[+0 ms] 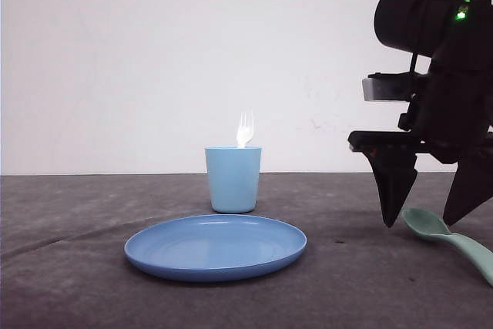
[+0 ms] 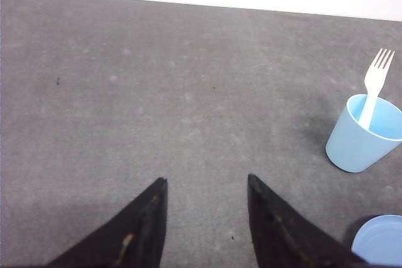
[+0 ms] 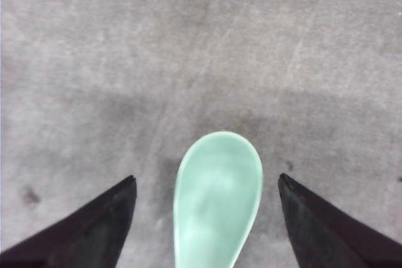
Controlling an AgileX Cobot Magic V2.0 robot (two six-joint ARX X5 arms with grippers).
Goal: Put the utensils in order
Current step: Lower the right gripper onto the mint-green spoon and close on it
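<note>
My right fingers (image 3: pixel 207 183) hung wide astride the spoon (image 3: pixel 218 196), its bowl at twelve o'clock, handle toward six.

No readable text, labels, brands or numbers showing in any view. Only sign-like mark: small green indicator light (image 1: pixel 461 14) glowing on black arm housing, upper right of front view; no lettering legible beside it.

White fork (image 1: pixel 245 129), light blue cup (image 1: pixel 233 179), deeper blue plate (image 1: pixel 216 248), mint-green spoon (image 1: pixel 451 237), black gripper (image 1: pixel 431 221), mottled grey table (image 1: pixel 69 267).
</note>
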